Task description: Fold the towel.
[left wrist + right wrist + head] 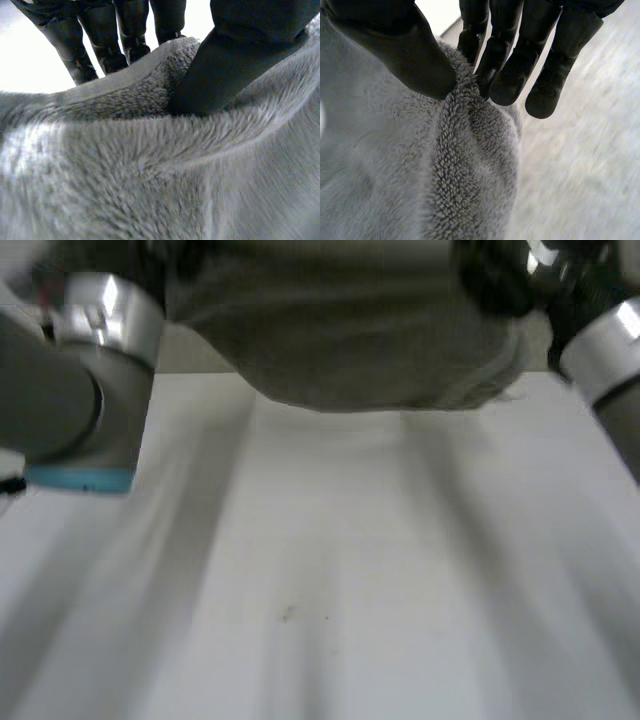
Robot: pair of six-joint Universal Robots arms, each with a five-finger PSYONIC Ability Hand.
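Now left hand [230, 65] and right hand [405, 55] pinch the towel [350, 330] by its edge

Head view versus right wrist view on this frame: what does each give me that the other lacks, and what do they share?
Head view: the left arm and right arm, with the towel bunched between them over the white table. Right wrist view: the right hand pinching a ridge of the cloth between thumb and fingers. Shared: the grey towel.
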